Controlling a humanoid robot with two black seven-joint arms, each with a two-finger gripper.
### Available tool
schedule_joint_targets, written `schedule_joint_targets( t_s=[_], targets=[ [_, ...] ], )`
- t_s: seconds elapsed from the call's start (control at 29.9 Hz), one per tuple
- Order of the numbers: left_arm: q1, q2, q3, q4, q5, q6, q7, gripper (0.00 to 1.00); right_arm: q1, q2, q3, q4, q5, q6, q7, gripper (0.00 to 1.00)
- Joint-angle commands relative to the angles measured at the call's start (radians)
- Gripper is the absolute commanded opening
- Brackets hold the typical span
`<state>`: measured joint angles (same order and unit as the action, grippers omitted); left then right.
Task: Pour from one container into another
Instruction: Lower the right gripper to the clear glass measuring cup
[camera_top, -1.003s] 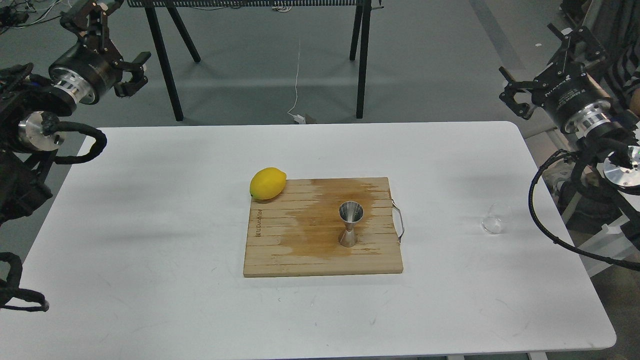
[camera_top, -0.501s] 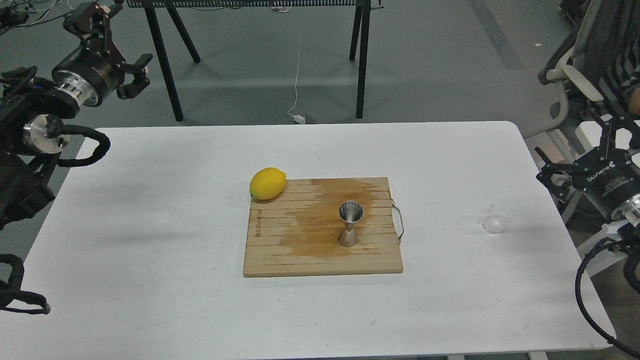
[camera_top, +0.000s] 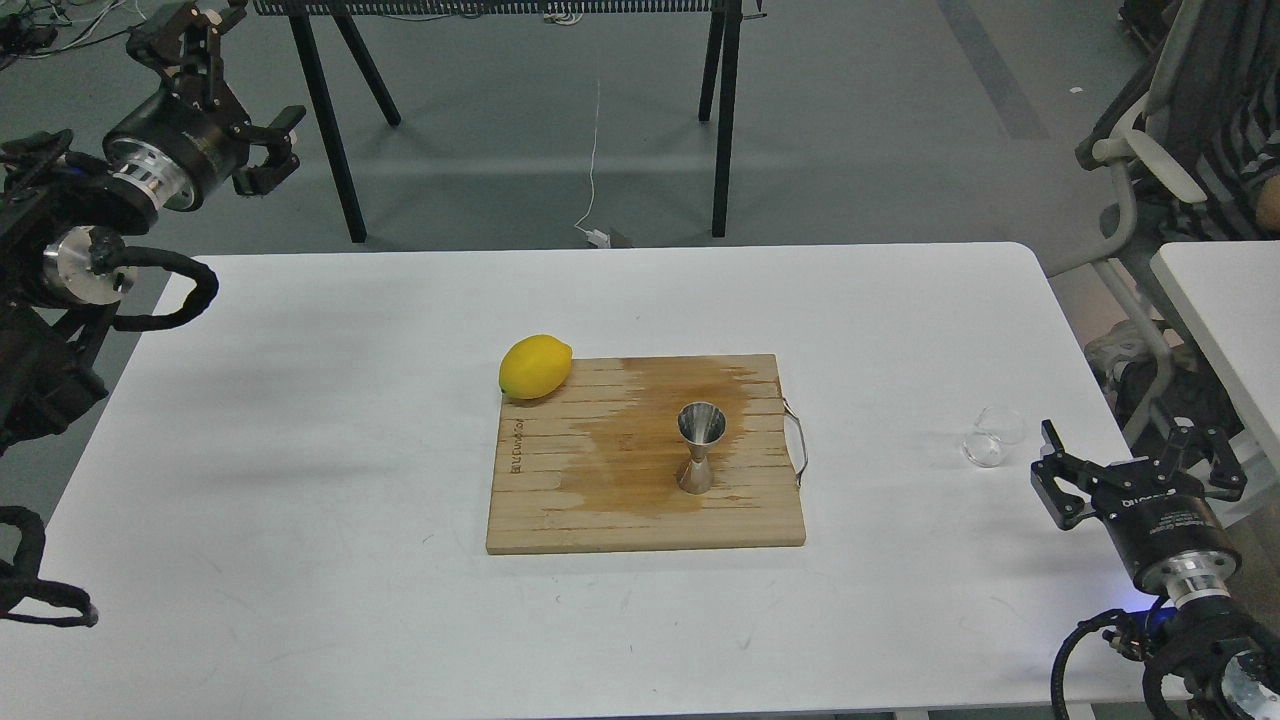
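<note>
The tiny clear cup (camera_top: 991, 437) rests on the white table (camera_top: 300, 420), well to the right of the board. The steel jigger (camera_top: 702, 447) stands upright on the wooden cutting board (camera_top: 560, 500), on its stained patch. My right gripper (camera_top: 1136, 462) hovers low at the table's right edge, just right of and nearer to me than the cup, open, fingers spread and empty. My left gripper (camera_top: 270, 148) is raised beyond the table's far left corner, open and holding nothing.
A yellow lemon (camera_top: 535, 366) lies at the board's far left corner. The board has a metal handle (camera_top: 798, 447) on its right side. Black stand legs (camera_top: 725, 120) rise behind the table. A chair (camera_top: 1140, 170) and a second table (camera_top: 1225, 310) are at right.
My right arm has swung down from high at the upper right to low beside the table's right edge, near the cup. The left gripper barely shifted. Cup and jigger stayed put.
</note>
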<state>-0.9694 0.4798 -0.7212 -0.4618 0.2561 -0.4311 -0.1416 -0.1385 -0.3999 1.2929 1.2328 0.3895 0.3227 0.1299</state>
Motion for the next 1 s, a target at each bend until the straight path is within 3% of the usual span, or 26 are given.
schedule_joint_targets(
  t_s=[0.0,0.47,0.97],
  targets=[
    [0.0,0.002,-0.009,0.0,0.0,0.008,-0.006,0.99,0.002,0.068,0.006,-0.007,0.017,-0.095,0.004,0.99],
    [-0.002,0.017,-0.012,-0.001,0.0,0.008,-0.009,0.99,0.048,0.213,0.02,-0.075,0.045,-0.113,0.002,0.99],
    [-0.009,0.014,-0.012,-0.001,0.0,0.008,-0.009,0.99,0.187,0.243,0.023,-0.225,0.086,-0.123,0.002,0.99]
  ],
)
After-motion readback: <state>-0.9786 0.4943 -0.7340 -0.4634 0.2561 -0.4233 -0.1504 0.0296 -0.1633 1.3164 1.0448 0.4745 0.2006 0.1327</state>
